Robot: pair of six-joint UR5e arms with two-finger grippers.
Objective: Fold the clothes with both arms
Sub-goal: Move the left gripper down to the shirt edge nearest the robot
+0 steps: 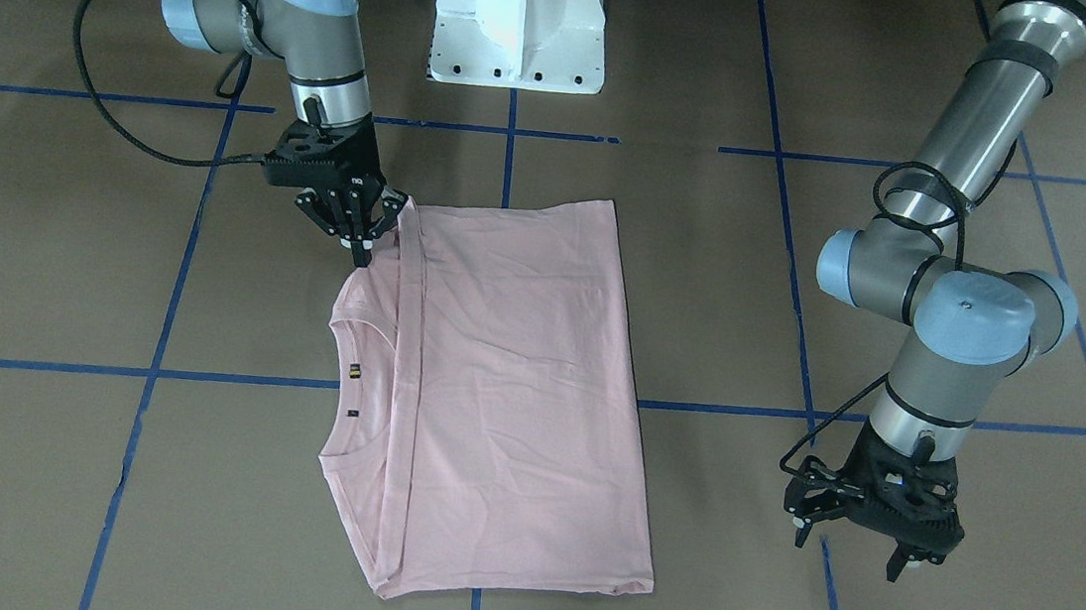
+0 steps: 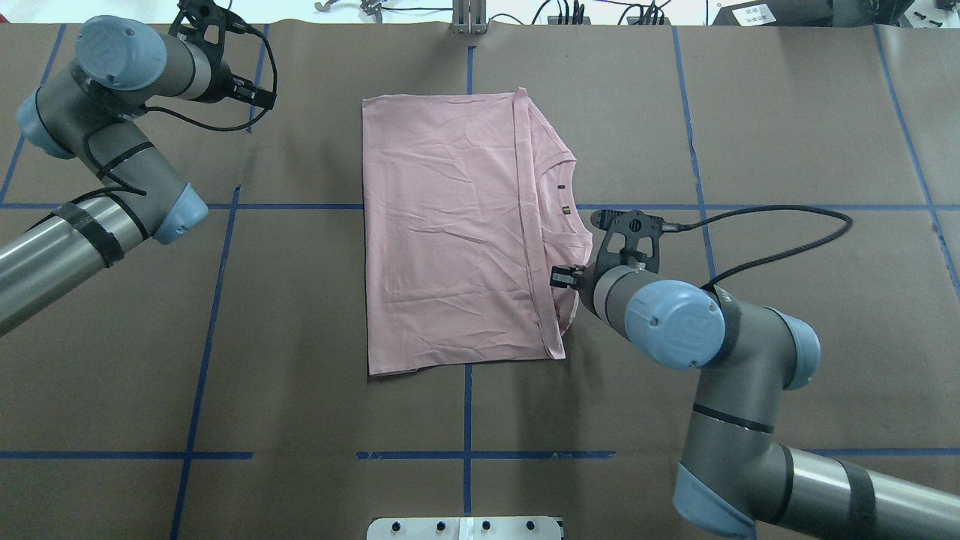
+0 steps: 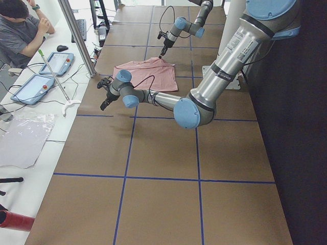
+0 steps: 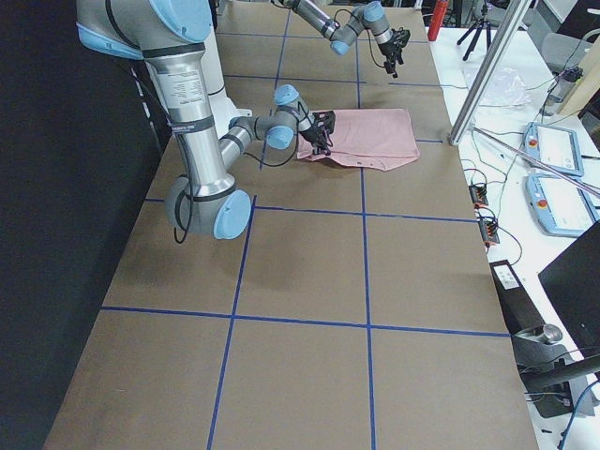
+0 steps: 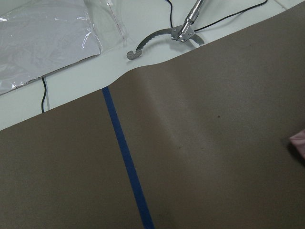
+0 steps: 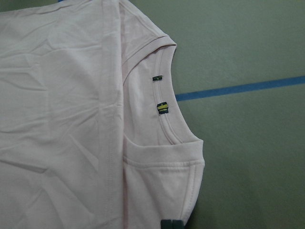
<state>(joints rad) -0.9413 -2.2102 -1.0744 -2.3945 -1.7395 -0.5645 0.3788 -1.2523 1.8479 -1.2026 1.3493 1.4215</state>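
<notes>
T-shirt: the pink T-shirt (image 1: 517, 362) lay flat in the middle of the table (image 1: 60, 249). It was folded to a rough rectangle, plain side up, and no print showed.
Orientation: the collar (image 6: 167, 119) pointed toward my right side and the bottom hem toward my left. A folded-over edge ran straight across the shirt just inside the collar.
Tags: two small tags (image 6: 163, 108) sat on the collar band.
Right gripper: my right gripper (image 1: 364, 250) was down at the shoulder edge nearest my base. Its fingers were drawn together, pinching the T-shirt's fabric there. In the side view the cloth peaked up slightly at the tips.
Right wrist view: one dark fingertip (image 6: 171, 224) sat on the sleeve hem at the bottom of the frame.
Left gripper: my left gripper (image 1: 847, 559) hung over bare table with its fingers spread and nothing between them. It was well apart from the shirt, on the hem side.
Left wrist view: I saw brown paper, a blue tape line (image 5: 126, 162) and only a sliver of pink at the right edge.
Bench: a clear plastic sheet (image 5: 43, 38) and a metal grabber tool (image 5: 186, 28) lay past the table edge.
Base: the white pedestal (image 1: 521, 19) stood between my arms.
Person: a person (image 3: 20, 30) sat at the bench.
</notes>
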